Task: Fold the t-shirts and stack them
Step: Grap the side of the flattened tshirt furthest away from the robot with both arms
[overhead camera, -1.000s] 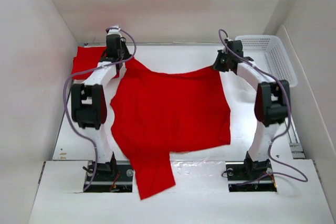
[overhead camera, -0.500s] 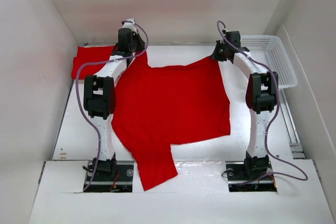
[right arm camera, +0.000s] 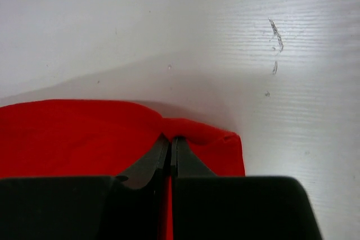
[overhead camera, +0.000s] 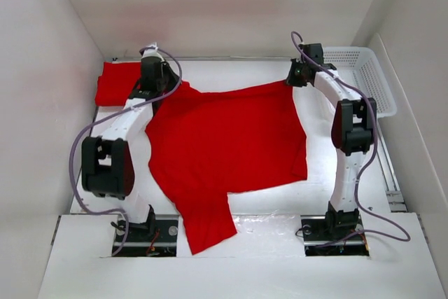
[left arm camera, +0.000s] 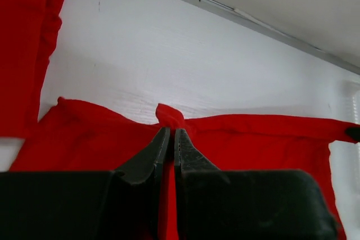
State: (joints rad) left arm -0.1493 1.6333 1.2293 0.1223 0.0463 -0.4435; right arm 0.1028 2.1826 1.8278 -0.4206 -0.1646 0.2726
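A large red t-shirt (overhead camera: 227,148) lies spread over the table, one sleeve hanging over the near edge. My left gripper (left arm camera: 171,133) is shut on its far left edge, a pinch of red cloth (left arm camera: 169,115) bunched at the tips. At the far right corner my right gripper (right arm camera: 170,139) is shut on the same t-shirt (right arm camera: 84,133). From above, the left gripper (overhead camera: 155,87) and the right gripper (overhead camera: 292,78) sit at the back of the table. A second red t-shirt (overhead camera: 115,82) lies folded at the far left and shows again in the left wrist view (left arm camera: 22,49).
A white mesh basket (overhead camera: 360,75) stands at the back right beside the right arm. White walls close in the table on the left, back and right. The arm bases (overhead camera: 143,232) are bolted at the near edge.
Both grippers carried the shirt's far edge toward the back of the table and lowered it. The left arm then swung down and left, so the cloth now lies flatter.
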